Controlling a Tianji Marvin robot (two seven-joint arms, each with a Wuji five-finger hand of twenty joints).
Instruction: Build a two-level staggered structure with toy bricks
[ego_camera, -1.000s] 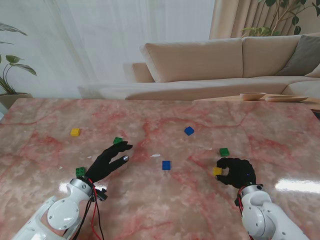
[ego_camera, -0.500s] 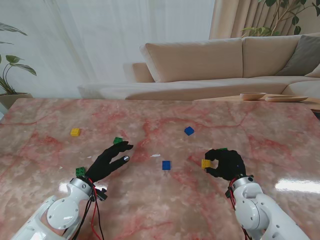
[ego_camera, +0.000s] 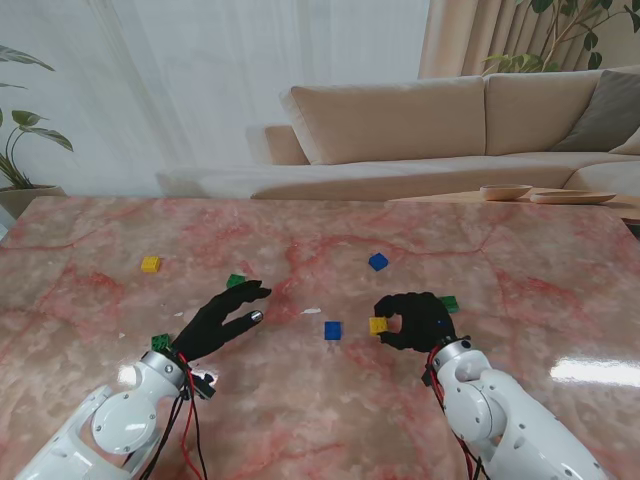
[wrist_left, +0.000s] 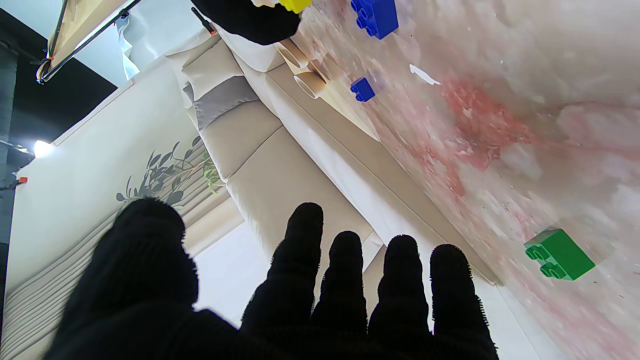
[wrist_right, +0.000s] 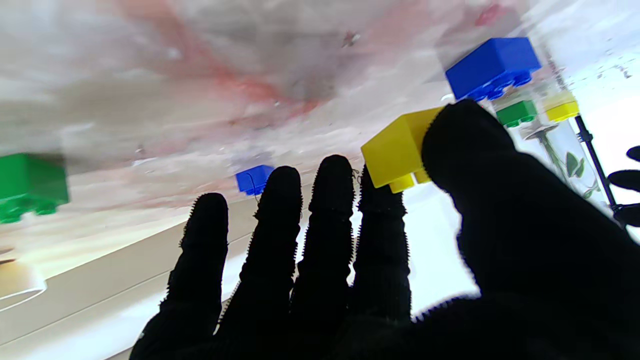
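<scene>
Yellow brick (ego_camera: 378, 325), pinched in right hand (ego_camera: 415, 321) fingers, just right of blue brick (ego_camera: 332, 330); left hand (ego_camera: 222, 319) spread, farther.

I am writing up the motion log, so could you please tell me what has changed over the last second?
The right hand, shut on the small yellow plastic toy brick, has carried it leftward across the pink marble table, towards the nearer blue toy brick. This briefly covered most of the green brick on its right. The left hand stayed open; the loose bricks did not move.
</scene>
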